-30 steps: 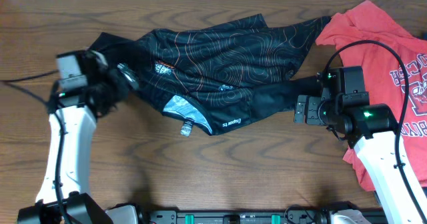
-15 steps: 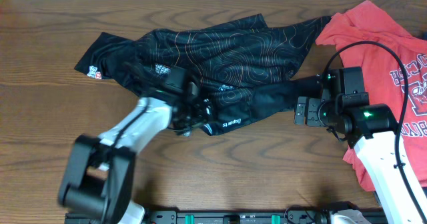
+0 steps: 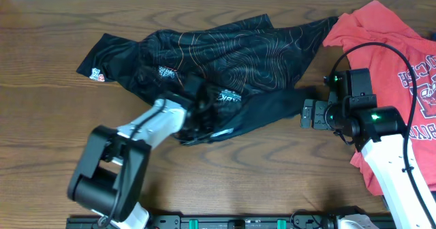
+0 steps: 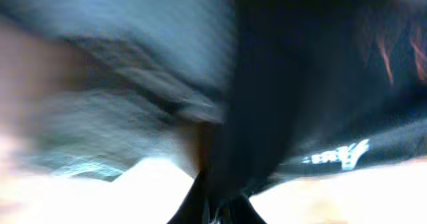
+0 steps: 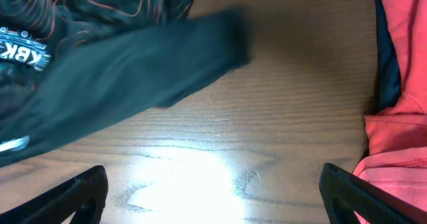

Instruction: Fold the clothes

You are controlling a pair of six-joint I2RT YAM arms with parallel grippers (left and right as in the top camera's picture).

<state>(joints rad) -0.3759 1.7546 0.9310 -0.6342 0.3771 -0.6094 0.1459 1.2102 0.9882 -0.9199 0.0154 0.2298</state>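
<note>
The black sports shirt [image 3: 231, 58] with orange contour lines lies crumpled across the back middle of the table. My left gripper [image 3: 199, 122] is shut on its lower hem; in the blurred left wrist view the dark cloth [image 4: 280, 84] runs down into the closed left gripper [image 4: 217, 212]. My right gripper [image 3: 304, 113] stands open just right of the shirt's dark right-hand end, apart from it. In the right wrist view the right gripper [image 5: 213, 201] has only bare wood between its wide-set fingers, the black shirt [image 5: 133, 71] lying ahead to the left. The red T-shirt [image 3: 388, 38] [image 5: 407, 71] lies at the far right.
The wooden table [image 3: 41, 133] shows bare on the left and along the front. A black cable [image 3: 402, 72] from the right arm loops over the red T-shirt. A dark rail [image 3: 238, 222] runs along the front edge.
My left arm swung in from the far left to the black shirt's lower hem and shut on it. The hem's right end has slid left, away from my right gripper, which has not moved.
</note>
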